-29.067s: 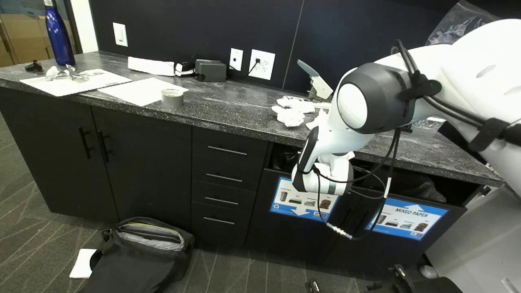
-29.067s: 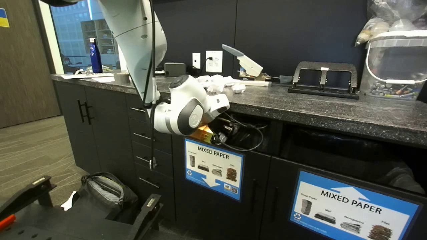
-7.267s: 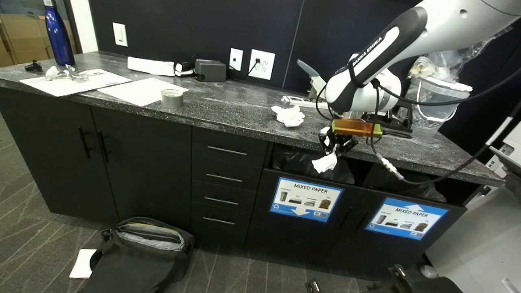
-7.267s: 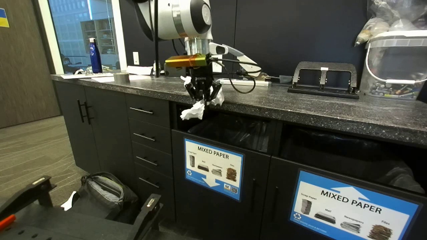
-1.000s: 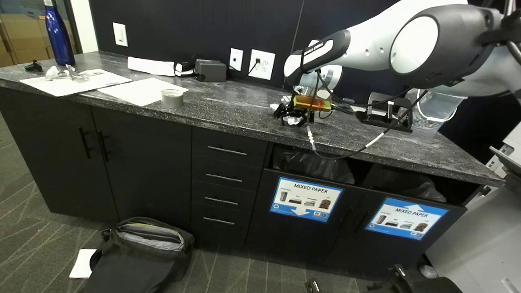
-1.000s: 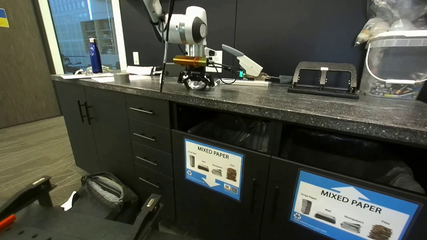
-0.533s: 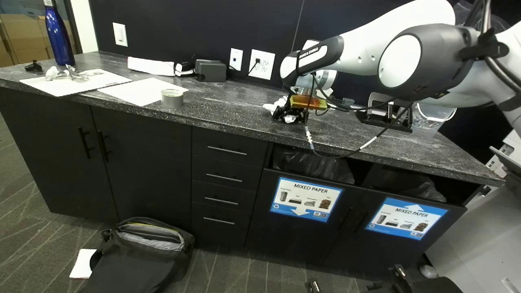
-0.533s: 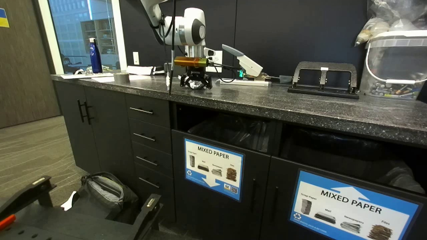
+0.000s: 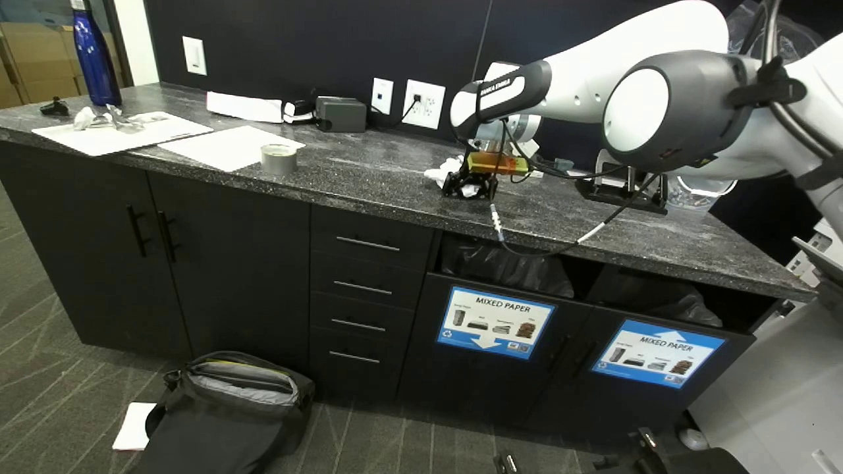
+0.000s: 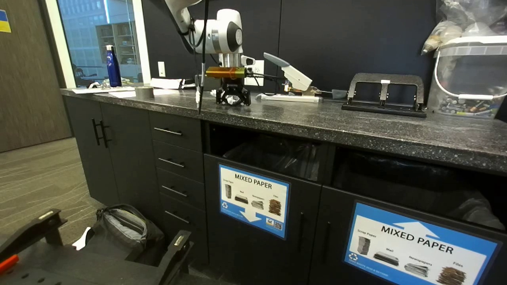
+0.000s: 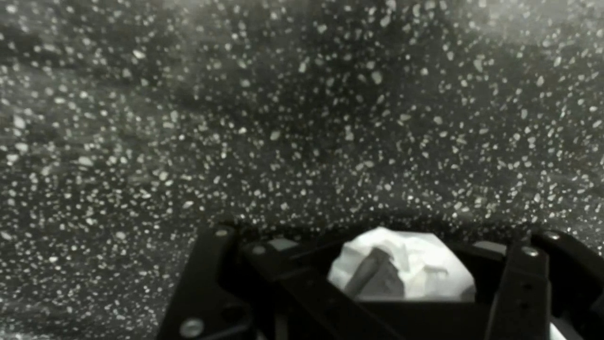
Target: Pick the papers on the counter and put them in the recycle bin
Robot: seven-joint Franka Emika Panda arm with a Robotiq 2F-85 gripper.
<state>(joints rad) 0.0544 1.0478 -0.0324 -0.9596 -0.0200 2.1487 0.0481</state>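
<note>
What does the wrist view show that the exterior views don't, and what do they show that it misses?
Only the wrist view shows, clearly and close up, the grey patch on the crumpled paper. Only the exterior views show the blue bottle, the tape roll, the bag on the floor and the MIXED PAPER signs. All share the gripper part open at that crumpled paper, and the speckled counter.

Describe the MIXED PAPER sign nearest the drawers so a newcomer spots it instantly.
Find the long dark speckled counter, then the stack of four drawers under it. On the black panel beside those drawers, with a dark bag showing above it, is a blue-and-white sign. Its white arrow points down; the arrow on the neighbouring sign points up.
</note>
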